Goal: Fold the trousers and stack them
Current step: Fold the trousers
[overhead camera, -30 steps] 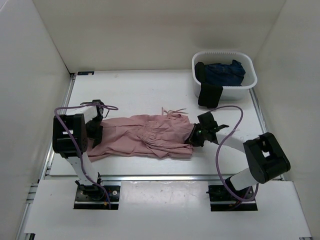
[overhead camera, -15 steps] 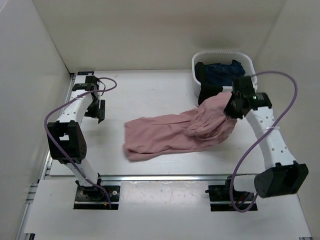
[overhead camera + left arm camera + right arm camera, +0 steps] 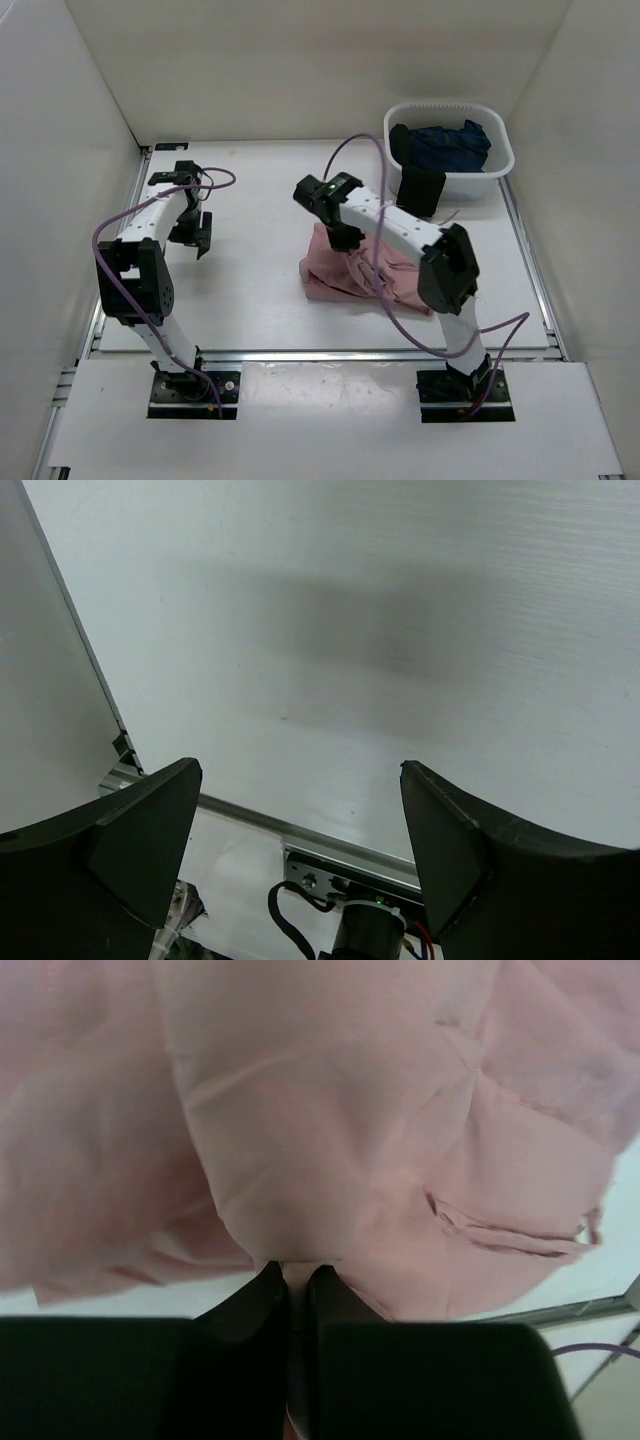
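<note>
The dusty-pink trousers (image 3: 345, 275) lie bunched and folded over in the middle of the table, right of centre. My right gripper (image 3: 347, 240) is above their far left part, shut on a pinch of the pink fabric; in the right wrist view the trousers (image 3: 330, 1130) fill the frame and a fold runs down between the closed fingers (image 3: 250, 1305). My left gripper (image 3: 200, 232) is open and empty over bare table at the far left, well apart from the trousers. In the left wrist view its fingers (image 3: 140, 830) stand wide apart.
A white basket (image 3: 500, 165) at the back right holds a dark blue garment (image 3: 450, 145), with a black garment (image 3: 420, 190) hanging over its front wall. White walls enclose the table. A metal rail (image 3: 320, 352) runs along the near edge.
My right gripper has carried the trousers' end from the right side over to the left, folding the fabric onto itself. The left gripper has shifted slightly farther back.
</note>
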Controlling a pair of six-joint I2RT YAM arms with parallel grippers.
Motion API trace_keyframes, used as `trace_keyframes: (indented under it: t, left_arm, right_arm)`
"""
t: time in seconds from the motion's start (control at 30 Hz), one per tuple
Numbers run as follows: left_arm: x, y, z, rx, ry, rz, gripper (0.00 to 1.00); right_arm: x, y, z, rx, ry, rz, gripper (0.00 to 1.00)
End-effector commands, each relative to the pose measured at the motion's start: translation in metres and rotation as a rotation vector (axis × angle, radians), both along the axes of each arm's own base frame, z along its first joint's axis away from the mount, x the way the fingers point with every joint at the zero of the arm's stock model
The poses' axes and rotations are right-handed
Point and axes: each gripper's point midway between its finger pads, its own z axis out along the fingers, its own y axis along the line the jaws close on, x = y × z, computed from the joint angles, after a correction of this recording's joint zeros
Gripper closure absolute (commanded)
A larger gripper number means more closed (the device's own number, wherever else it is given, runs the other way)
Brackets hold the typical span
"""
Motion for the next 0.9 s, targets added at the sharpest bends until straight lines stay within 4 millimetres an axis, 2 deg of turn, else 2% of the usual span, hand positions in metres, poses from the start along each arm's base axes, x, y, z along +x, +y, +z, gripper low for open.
trace_keyframes:
  t: [0.0,0.07,0.2,0.23,0.27,0.3,0.37,0.4,0.43,0.5,0.53,0.57,0.6,0.63,0.67,0.7,0.73,0.77,0.8,0.83,0.87]
  left_arm:
    - [0.0,-0.001,0.002,-0.006,-0.019,0.002,0.08]
    - [-0.002,-0.001,0.002,-0.006,-0.019,0.002,0.08]
    - [-0.008,-0.001,-0.002,-0.006,0.001,0.002,0.08]
    - [-0.008,-0.001,-0.002,-0.006,0.001,0.002,0.08]
    - [-0.008,-0.001,-0.002,-0.006,0.001,0.002,0.08]
    - [-0.008,-0.001,-0.002,-0.006,0.001,0.002,0.08]
    - [-0.011,-0.001,-0.005,-0.006,0.011,0.002,0.08]
    - [-0.011,-0.001,-0.005,-0.006,0.012,0.002,0.08]
    - [-0.011,-0.001,-0.005,-0.006,0.012,0.002,0.08]
    - [-0.007,-0.003,-0.003,-0.015,-0.001,0.001,0.08]
    - [-0.004,-0.006,0.0,-0.016,-0.011,-0.012,0.08]
    - [0.0,-0.008,0.003,-0.026,-0.026,-0.013,0.08]
    - [0.013,-0.019,0.014,-0.037,-0.07,-0.043,0.08]
    - [0.021,-0.026,0.021,-0.047,-0.097,-0.062,0.09]
    - [0.028,-0.034,0.03,-0.049,-0.123,-0.085,0.09]
    - [0.036,-0.06,0.037,-0.083,-0.142,-0.151,0.09]
    - [0.053,-0.079,0.059,-0.111,-0.21,-0.195,0.1]
    - [0.059,-0.099,0.069,-0.142,-0.23,-0.242,0.1]
    - [0.059,-0.139,0.071,-0.211,-0.218,-0.334,0.1]
    - [0.069,-0.164,0.091,-0.261,-0.277,-0.386,0.08]
    - [0.07,-0.185,0.097,-0.308,-0.287,-0.432,0.07]
  right_arm:
    - [-0.008,-0.001,0.002,-0.005,0.055,-0.07,1.0]
    - [0.004,0.019,-0.003,0.074,0.017,-0.08,1.0]
    - [0.021,0.048,0.003,0.208,-0.042,-0.091,0.98]
    - [0.022,0.054,0.003,0.236,-0.04,-0.086,0.89]
    - [0.023,0.062,0.001,0.275,-0.035,-0.06,0.71]
    - [0.016,0.073,0.0,0.31,-0.015,-0.018,0.4]
    - [-0.001,0.094,-0.002,0.388,0.082,0.137,0.29]
    - [-0.005,0.109,0.012,0.434,0.087,0.225,0.25]
    - [-0.009,0.113,0.034,0.453,0.062,0.336,0.23]
    - [-0.008,0.116,0.068,0.473,-0.041,0.403,0.18]
    - [-0.016,0.105,0.086,0.499,-0.079,0.419,0.17]
    - [-0.018,0.098,0.092,0.513,-0.11,0.398,0.17]
    - [-0.004,0.086,0.1,0.544,-0.166,0.336,0.17]
    - [-0.008,0.067,0.12,0.595,-0.215,0.292,0.23]
    - [-0.014,0.043,0.086,0.568,-0.166,0.181,0.25]
    - [-0.004,0.016,0.077,0.569,-0.184,0.071,0.28]
    - [-0.004,-0.004,0.089,0.626,-0.254,-0.006,0.32]
    - [-0.004,-0.023,0.079,0.635,-0.262,-0.1,0.38]
    - [0.005,-0.053,0.067,0.659,-0.279,-0.264,0.38]
    - [-0.009,-0.074,0.044,0.667,-0.26,-0.333,0.37]
    - [-0.01,-0.09,0.034,0.662,-0.262,-0.396,0.33]
